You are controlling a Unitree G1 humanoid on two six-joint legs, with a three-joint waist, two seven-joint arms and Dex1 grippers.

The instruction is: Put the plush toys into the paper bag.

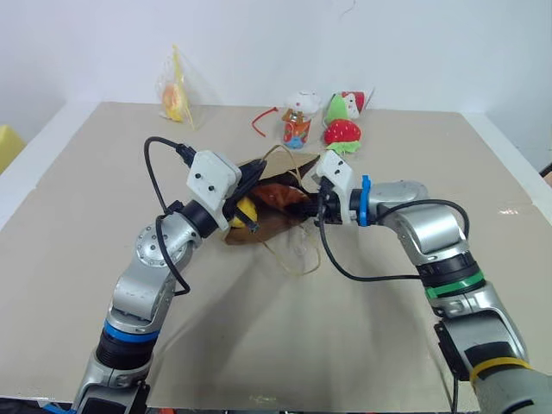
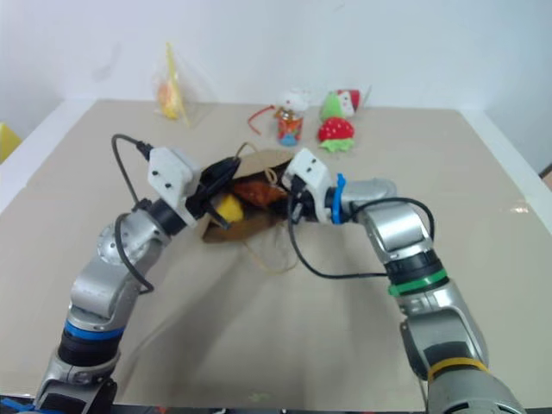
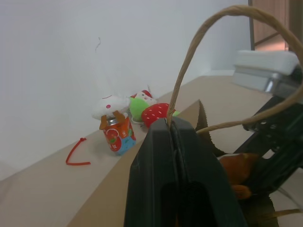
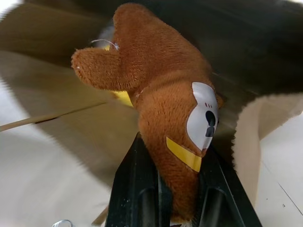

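lying on its side in the middle of the tan table, the brown paper bag has its long axis running roughly across the table, and its mouth faces the right arm. the left gripper is fully closed, its fingers pinched tight on the bag's upper edge where a tan cord handle loops up from it. something yellow shows just beside the left gripper, inside the bag's mouth; which toy it belongs to i cannot tell.

the right gripper is narrowly parted and clamped on the brown monkey plush, squeezing its head end between the two black fingers. the plush's long axis runs straight out along those fingers, its far end reaching into the dark opening of the bag, with one stubby limb sticking out sideways. in the head views the plush sits at the bag's mouth, between the two grippers.

near the far edge of the table stand the red strawberry plush, the orange-and-blue cup toy, a green-and-white plush, a red cord and a clear plastic bag, all well apart from the paper bag.
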